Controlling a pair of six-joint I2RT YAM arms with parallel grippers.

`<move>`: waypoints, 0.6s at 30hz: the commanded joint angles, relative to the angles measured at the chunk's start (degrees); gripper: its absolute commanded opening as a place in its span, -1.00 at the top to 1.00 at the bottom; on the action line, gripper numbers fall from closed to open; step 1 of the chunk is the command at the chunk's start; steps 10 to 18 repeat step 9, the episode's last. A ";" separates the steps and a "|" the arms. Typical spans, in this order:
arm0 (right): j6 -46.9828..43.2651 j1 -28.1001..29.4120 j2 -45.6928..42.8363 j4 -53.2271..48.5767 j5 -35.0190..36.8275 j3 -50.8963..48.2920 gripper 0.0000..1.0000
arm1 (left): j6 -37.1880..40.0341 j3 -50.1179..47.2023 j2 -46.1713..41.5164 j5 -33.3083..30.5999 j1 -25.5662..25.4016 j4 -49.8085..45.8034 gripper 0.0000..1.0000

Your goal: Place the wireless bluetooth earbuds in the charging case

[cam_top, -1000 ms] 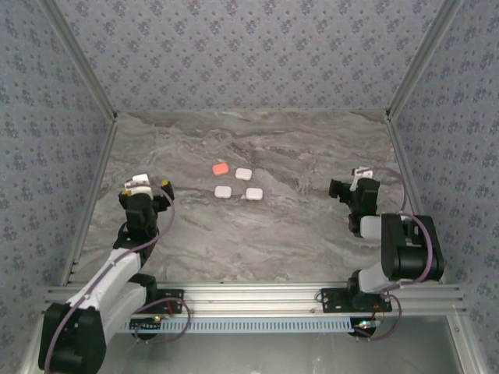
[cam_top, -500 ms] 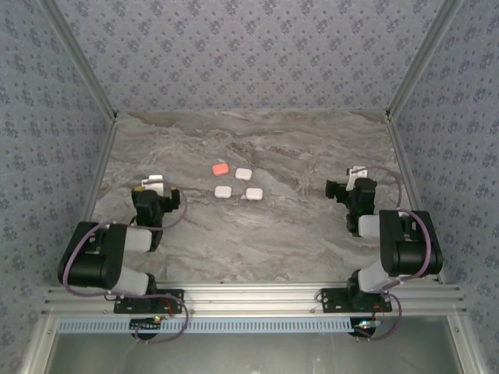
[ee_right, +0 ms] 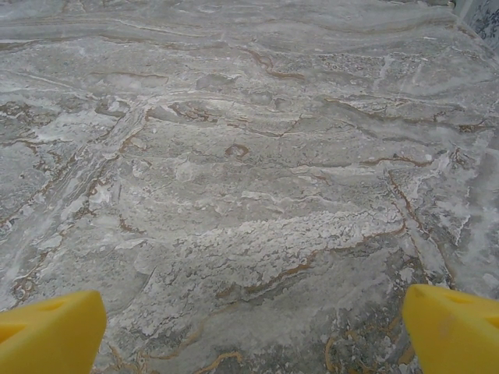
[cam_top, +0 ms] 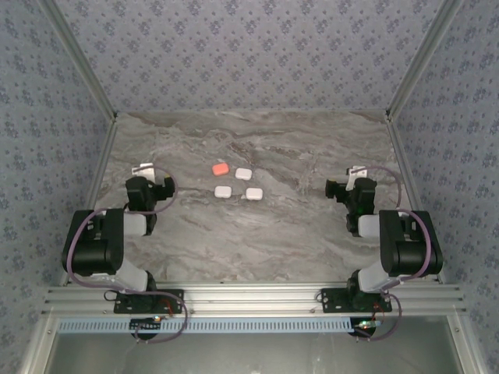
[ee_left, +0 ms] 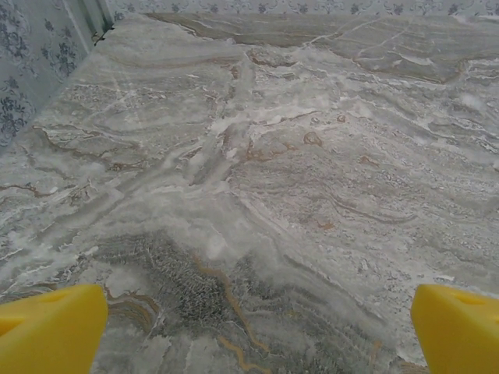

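Marble surface (cam_top: 257,241): red case (cam_top: 221,167) and three white cases (cam_top: 244,174) clustered mid-surface; earbuds too small to tell. Left gripper (ee_left: 253,331), right gripper (ee_right: 251,331): released, spread wide, well apart from cases.

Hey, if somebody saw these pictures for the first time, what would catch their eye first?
A coral-red case stands out mid-table, clustered with three white cases on the grey marbled table. The left gripper and right gripper sit at opposite sides of the table, well apart from the cluster, their yellow-tipped jaws wide open over bare marble.
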 commanded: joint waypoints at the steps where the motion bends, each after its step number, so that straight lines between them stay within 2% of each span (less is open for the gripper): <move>1: -1.15 0.34 0.12 1.63 0.11 1.21 -1.00 | -0.76 0.94 -0.37 1.34 -0.14 -0.73 -0.99; 18: -1.04 0.29 0.20 1.46 -0.07 1.29 -1.00 | -0.74 0.86 -0.36 1.32 -0.14 -0.71 -0.98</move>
